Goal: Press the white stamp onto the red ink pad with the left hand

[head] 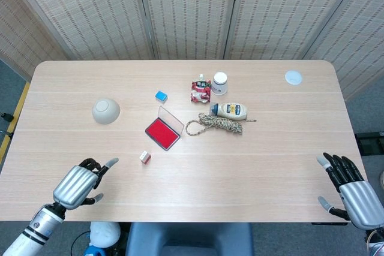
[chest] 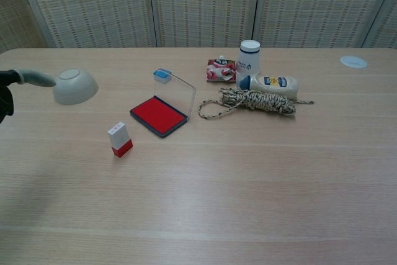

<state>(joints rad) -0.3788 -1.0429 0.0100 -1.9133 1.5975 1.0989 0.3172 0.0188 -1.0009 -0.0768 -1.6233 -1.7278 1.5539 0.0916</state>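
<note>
The white stamp [head: 144,157] [chest: 120,139], with a red base, stands upright on the table just front-left of the red ink pad [head: 162,132] [chest: 157,115]. The pad's clear lid stands raised at its back edge. My left hand [head: 79,184] [chest: 18,84] is over the table's front left, a short way left of the stamp, holding nothing, with its fingers partly curled and one fingertip stretched out. My right hand [head: 354,189] hangs open off the front right corner, far from both objects.
An upturned bowl [head: 105,111] lies at the left. Behind the pad sit a small blue block [head: 161,95], a red snack packet [head: 200,90], a white jar [head: 220,83], a squeeze bottle [head: 233,111] and a coil of rope [head: 214,125]. A white disc [head: 293,77] lies far right.
</note>
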